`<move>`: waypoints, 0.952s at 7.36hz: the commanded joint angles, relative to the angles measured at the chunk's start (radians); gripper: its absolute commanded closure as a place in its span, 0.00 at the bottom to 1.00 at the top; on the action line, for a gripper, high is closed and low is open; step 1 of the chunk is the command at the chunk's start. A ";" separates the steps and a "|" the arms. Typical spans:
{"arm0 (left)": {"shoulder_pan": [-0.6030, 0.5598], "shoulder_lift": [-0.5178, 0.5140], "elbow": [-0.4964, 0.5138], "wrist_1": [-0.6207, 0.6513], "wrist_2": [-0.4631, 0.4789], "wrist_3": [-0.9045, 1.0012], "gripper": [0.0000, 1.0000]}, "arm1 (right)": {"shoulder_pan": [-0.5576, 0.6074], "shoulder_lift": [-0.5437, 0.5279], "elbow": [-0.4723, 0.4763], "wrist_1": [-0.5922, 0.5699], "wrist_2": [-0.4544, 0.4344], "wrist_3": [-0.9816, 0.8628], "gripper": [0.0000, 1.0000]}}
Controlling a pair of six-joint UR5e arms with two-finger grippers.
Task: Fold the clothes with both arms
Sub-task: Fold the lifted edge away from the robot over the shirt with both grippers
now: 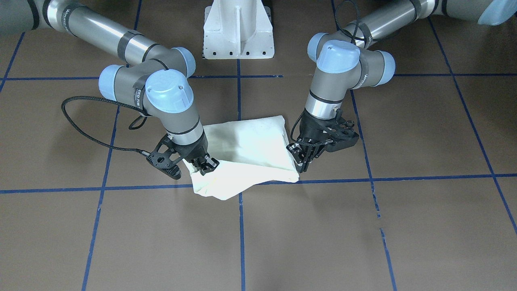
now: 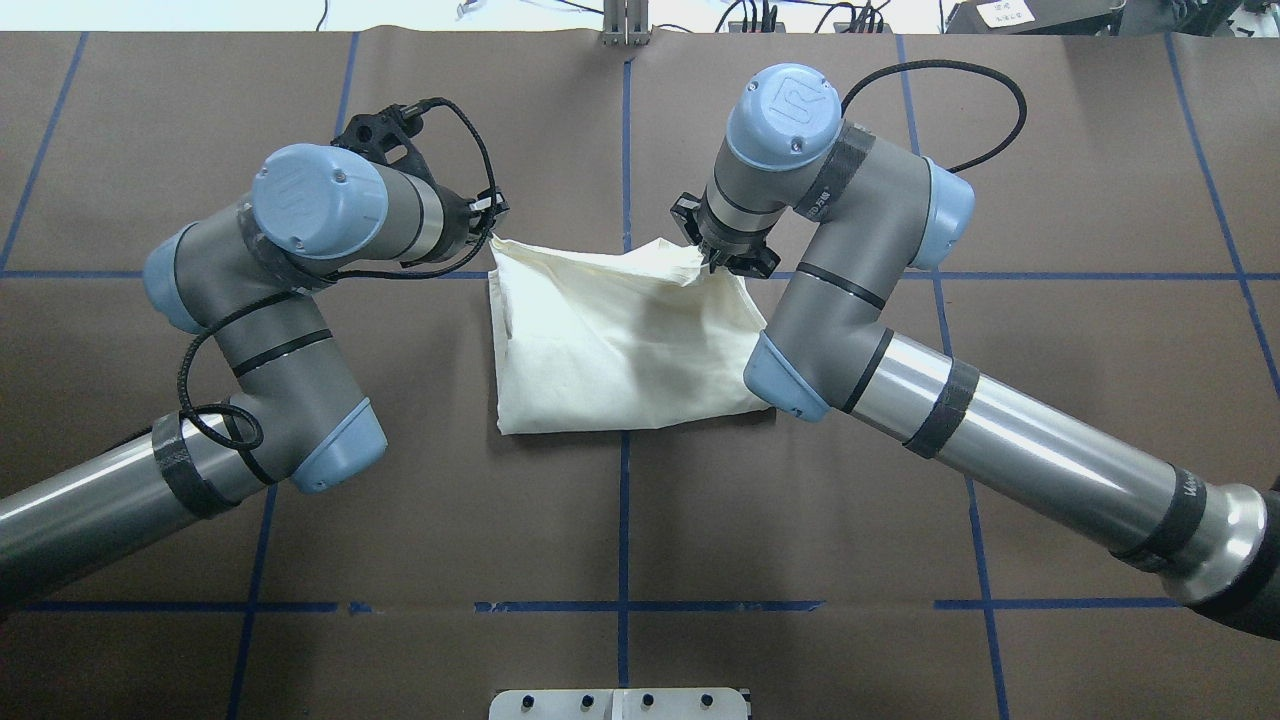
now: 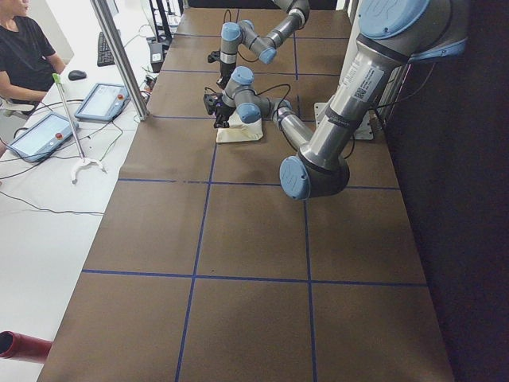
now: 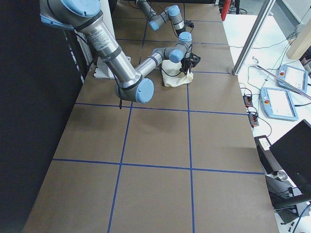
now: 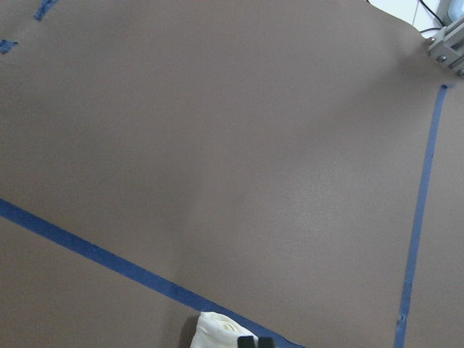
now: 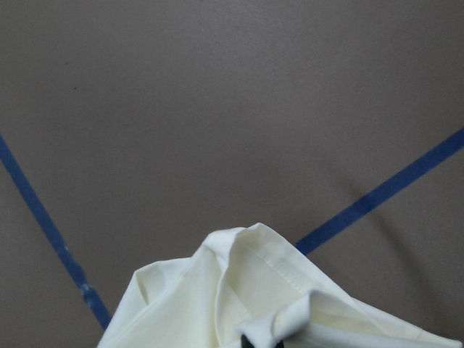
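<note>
Shirt (image 1: 246, 141) with a corner tight in each closed hand, left hand (image 1: 302, 161) and right hand (image 1: 205, 165), pinch itself mostly hidden.

Left arm (image 2: 280, 350) and right arm (image 2: 1000, 440) bend inward, wrists tilted down; left gripper (image 1: 303, 163) and right gripper (image 1: 207, 165) both pinched closed

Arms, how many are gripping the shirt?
2. The left arm's jaws hold the shirt's far-left corner in the overhead view; the right arm's hold its far-right corner.
</note>
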 commanded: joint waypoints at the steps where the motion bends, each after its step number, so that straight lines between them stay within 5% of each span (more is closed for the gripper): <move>1: -0.014 0.200 -0.070 -0.312 -0.160 0.013 0.69 | -0.001 0.011 -0.016 0.001 0.002 -0.008 1.00; 2: -0.004 0.239 -0.051 -0.366 -0.164 0.013 0.99 | -0.001 0.011 -0.016 0.001 0.001 -0.011 1.00; 7: 0.098 0.157 0.070 -0.492 -0.165 0.003 1.00 | 0.000 0.019 -0.016 0.001 0.001 -0.011 1.00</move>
